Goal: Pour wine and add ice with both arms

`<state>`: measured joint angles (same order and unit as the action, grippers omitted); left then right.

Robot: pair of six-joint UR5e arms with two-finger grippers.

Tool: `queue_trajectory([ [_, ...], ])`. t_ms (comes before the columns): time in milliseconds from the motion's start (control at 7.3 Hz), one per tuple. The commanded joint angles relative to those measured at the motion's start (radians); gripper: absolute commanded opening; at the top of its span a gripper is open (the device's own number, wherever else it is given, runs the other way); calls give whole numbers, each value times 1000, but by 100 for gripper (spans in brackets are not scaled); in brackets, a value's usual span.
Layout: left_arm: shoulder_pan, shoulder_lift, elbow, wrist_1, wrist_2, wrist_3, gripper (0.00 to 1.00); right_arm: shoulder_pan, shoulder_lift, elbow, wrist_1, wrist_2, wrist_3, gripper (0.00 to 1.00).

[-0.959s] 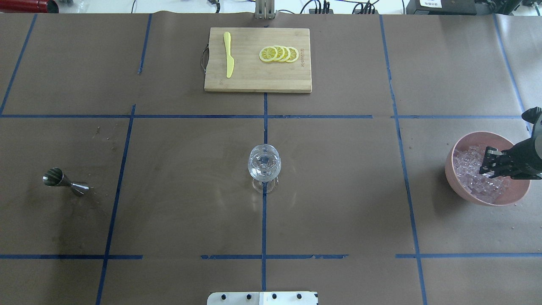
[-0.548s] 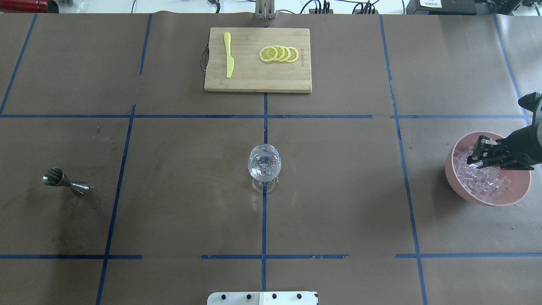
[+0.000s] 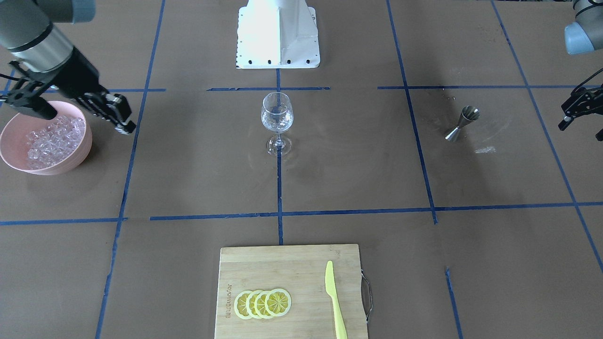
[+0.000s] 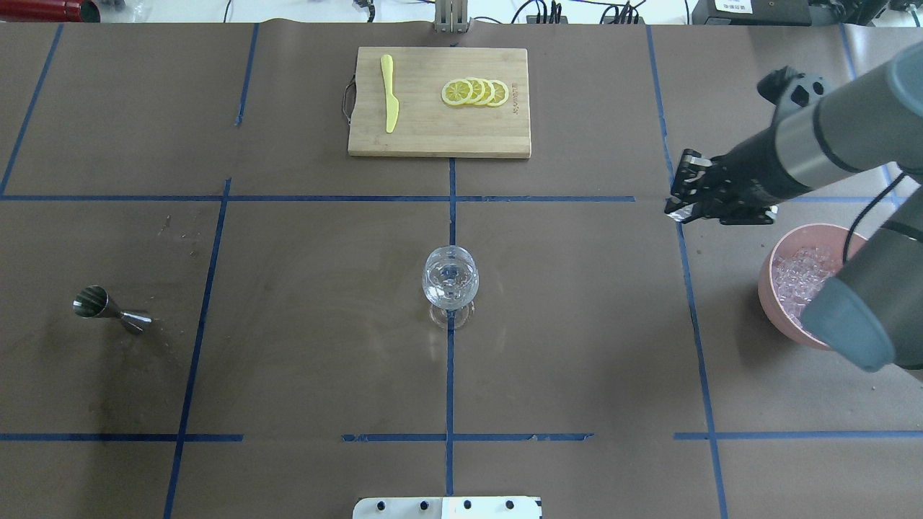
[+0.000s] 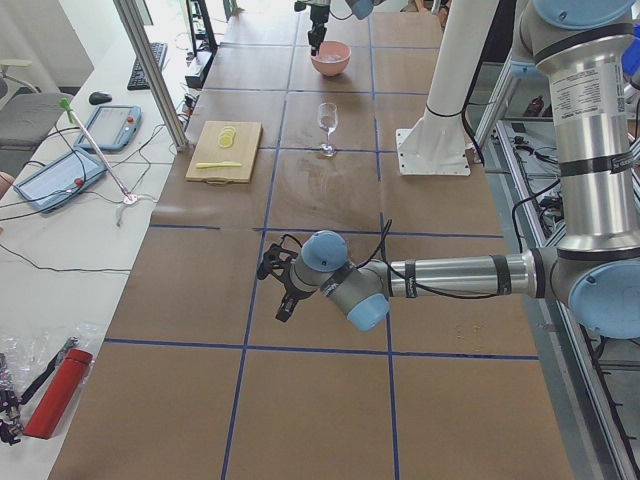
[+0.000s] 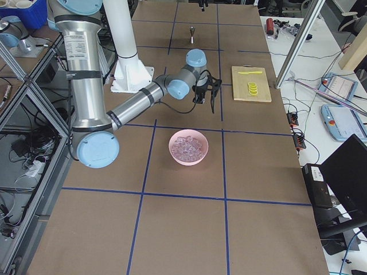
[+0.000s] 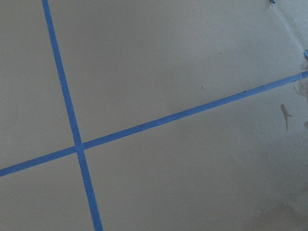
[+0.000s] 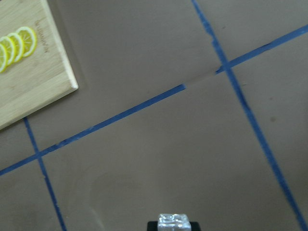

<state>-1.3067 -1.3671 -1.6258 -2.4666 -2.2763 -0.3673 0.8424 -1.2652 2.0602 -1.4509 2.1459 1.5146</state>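
My right gripper [image 4: 681,200] hangs above the table, up and to the left of the pink bowl [image 4: 766,292], clear of its rim. It is shut on one clear ice cube [image 8: 173,221], which shows between the fingertips at the bottom of the right wrist view. More ice [image 4: 797,272] fills the bowl, which also shows in the front view [image 3: 12,162]. The stemmed wine glass [image 4: 450,278] stands upright at the table's centre, well left of this gripper. My left gripper [image 3: 572,110] is over the table's left side; I cannot tell its jaws, and its wrist view shows only bare table.
A steel jigger [image 4: 108,308] stands upright at the left. A wooden cutting board [image 4: 438,140] at the far middle carries lemon slices [image 4: 476,92] and a yellow knife [image 4: 389,94]. The white base block [image 4: 447,507] is at the near edge.
My right gripper has risen out of the bowl and moved left and away from the robot, carrying an ice cube. More of the right arm has come into the overhead view.
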Motion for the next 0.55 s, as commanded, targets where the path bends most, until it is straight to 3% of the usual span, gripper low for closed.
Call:
queue_trajectory([
  [0,0,0,-2,0,0,-1,100,-203,305,-30,-199,-181,186,0],
  [274,0,0,-9,0,0,-11,100,-252,485,-188,-198,-233,280,0],
  [411,-2,0,-19,0,0,-21,100,-265,501,-199,-197,-239,291,0],
])
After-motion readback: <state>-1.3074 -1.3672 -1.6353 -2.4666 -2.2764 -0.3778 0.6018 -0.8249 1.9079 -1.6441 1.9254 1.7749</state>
